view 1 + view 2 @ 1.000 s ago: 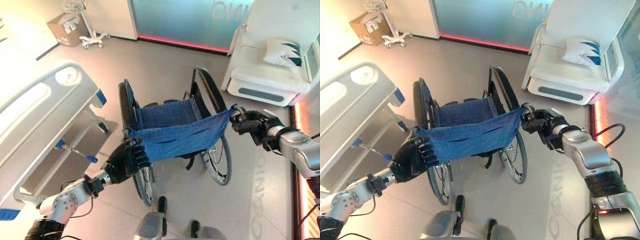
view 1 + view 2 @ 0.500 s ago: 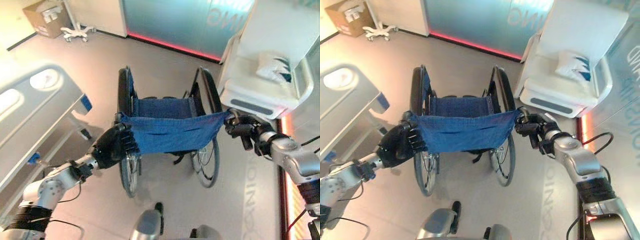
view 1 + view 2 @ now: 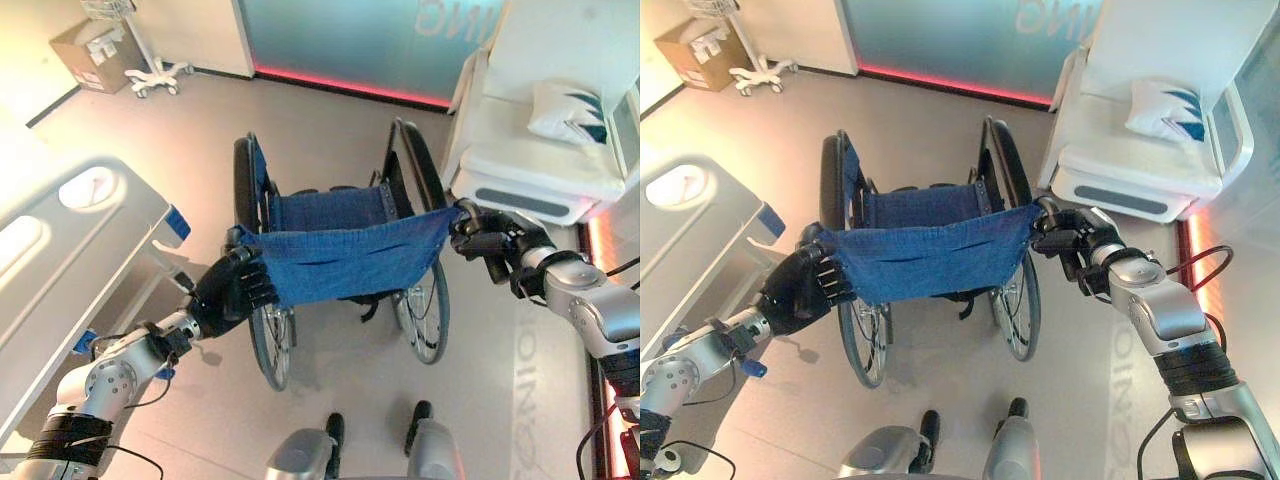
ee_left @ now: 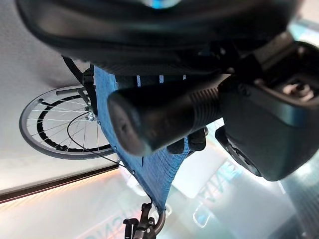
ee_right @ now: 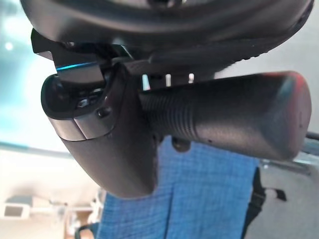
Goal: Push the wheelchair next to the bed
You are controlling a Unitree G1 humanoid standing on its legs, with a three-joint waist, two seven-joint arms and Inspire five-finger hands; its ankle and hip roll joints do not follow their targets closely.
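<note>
A black wheelchair [image 3: 340, 255] with a blue cloth back and seat stands on the floor, facing away from me. My left hand [image 3: 228, 290] is curled round its left push handle [image 4: 164, 117]. At the other side my right hand [image 3: 492, 240] grips the right push handle [image 5: 224, 114]. The bed [image 3: 70, 250], white with a grey footboard, lies to the left of the wheelchair, a short gap between them.
A white recliner with a patterned pillow [image 3: 565, 110] stands at the right, close to the wheelchair's right wheel. A cardboard box [image 3: 92, 55] and a wheeled stand base [image 3: 155, 72] sit at the far left by a glass wall with a red strip.
The view has shifted as I stepped. The wheelchair has rolled forward and turned a little; the bed's footboard shows farther from its left wheel. Both hands stay on the handles.
</note>
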